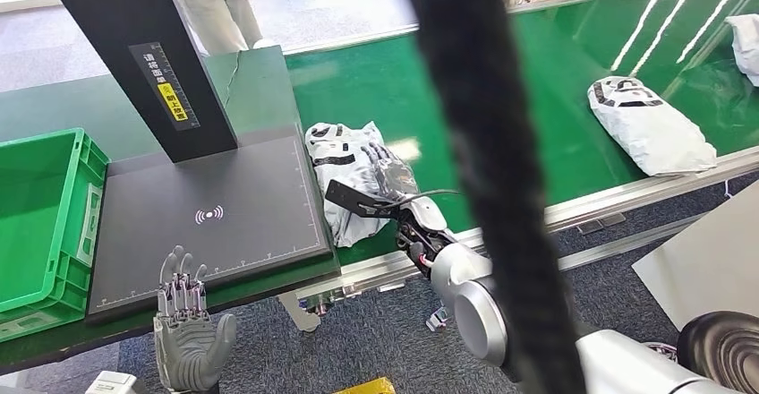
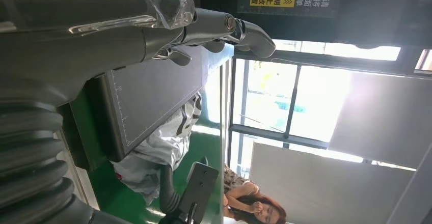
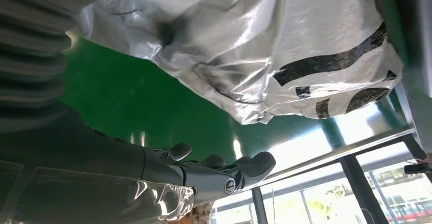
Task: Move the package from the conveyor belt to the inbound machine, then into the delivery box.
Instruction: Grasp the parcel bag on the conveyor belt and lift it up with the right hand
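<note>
A white package (image 1: 345, 179) with black markings lies crumpled on the green conveyor belt (image 1: 501, 134), touching the edge of the black scanner pad (image 1: 210, 219). The right hand (image 1: 387, 172) rests over it, fingers spread (no grip visible). The left hand (image 1: 186, 327) hovers open, fingers up, near the pad's front edge, beside a green crate (image 1: 45, 224).

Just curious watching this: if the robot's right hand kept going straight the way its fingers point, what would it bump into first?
Probably the white package lying on the green conveyor belt. The right hand hovers open right over it, though depth is hard to judge.
</note>
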`<move>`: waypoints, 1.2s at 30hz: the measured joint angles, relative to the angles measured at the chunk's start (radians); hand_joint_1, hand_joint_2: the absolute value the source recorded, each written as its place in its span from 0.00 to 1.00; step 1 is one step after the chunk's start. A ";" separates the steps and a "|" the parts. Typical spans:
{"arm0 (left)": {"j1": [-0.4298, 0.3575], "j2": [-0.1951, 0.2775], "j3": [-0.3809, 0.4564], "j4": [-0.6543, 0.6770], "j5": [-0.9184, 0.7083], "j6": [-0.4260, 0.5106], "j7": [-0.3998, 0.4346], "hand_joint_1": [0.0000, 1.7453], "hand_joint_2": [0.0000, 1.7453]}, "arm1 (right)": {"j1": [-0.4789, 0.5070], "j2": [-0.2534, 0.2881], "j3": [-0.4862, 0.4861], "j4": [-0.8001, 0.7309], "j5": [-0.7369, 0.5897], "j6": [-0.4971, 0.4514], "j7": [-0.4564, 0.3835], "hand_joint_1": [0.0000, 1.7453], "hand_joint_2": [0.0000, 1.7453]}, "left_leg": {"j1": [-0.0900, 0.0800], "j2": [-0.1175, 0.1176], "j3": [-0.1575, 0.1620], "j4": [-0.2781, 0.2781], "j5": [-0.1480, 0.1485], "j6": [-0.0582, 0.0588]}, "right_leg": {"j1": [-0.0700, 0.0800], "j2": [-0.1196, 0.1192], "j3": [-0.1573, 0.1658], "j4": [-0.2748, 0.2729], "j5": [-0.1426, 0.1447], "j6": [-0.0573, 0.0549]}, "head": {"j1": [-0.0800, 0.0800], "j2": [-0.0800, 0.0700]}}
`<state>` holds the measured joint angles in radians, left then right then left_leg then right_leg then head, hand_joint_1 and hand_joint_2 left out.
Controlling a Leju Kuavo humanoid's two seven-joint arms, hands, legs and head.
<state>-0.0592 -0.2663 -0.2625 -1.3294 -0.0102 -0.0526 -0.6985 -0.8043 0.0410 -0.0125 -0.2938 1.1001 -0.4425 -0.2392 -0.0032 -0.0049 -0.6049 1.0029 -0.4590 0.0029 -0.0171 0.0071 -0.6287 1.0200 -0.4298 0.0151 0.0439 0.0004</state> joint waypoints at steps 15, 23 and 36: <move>0.000 0.000 0.001 -0.001 0.007 0.013 0.000 0.00 1.00 | 0.017 0.005 -0.012 0.000 -0.032 -0.020 -0.027 0.00 0.00 | 0.000 0.000 0.000 0.000 0.000 0.000 | 0.000 0.000 0.000 0.000 0.000 0.000 | 0.000 0.000; 0.001 -0.001 0.007 -0.009 0.012 0.017 0.000 0.00 1.00 | 0.015 0.001 -0.021 0.000 -0.038 -0.018 -0.031 0.30 1.00 | 0.000 0.000 0.000 0.000 0.000 0.000 | 0.000 0.000 0.000 0.000 0.000 0.000 | 0.000 0.000; 0.003 -0.003 0.017 -0.024 0.013 0.019 0.000 0.00 1.00 | 0.005 -0.007 -0.048 0.000 -0.058 -0.016 -0.070 1.00 1.00 | 0.000 0.000 0.000 0.000 0.000 0.000 | 0.000 0.000 0.000 0.000 0.000 0.000 | 0.000 0.000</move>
<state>-0.0559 -0.2697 -0.2460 -1.3532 0.0029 -0.0340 -0.6985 -0.7988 0.0338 -0.0601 -0.2941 1.0418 -0.4588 -0.3092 -0.0032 -0.0051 -0.6049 1.0030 -0.4590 0.0030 -0.0171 0.0070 -0.6287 1.0199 -0.4297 0.0151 0.0439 0.0004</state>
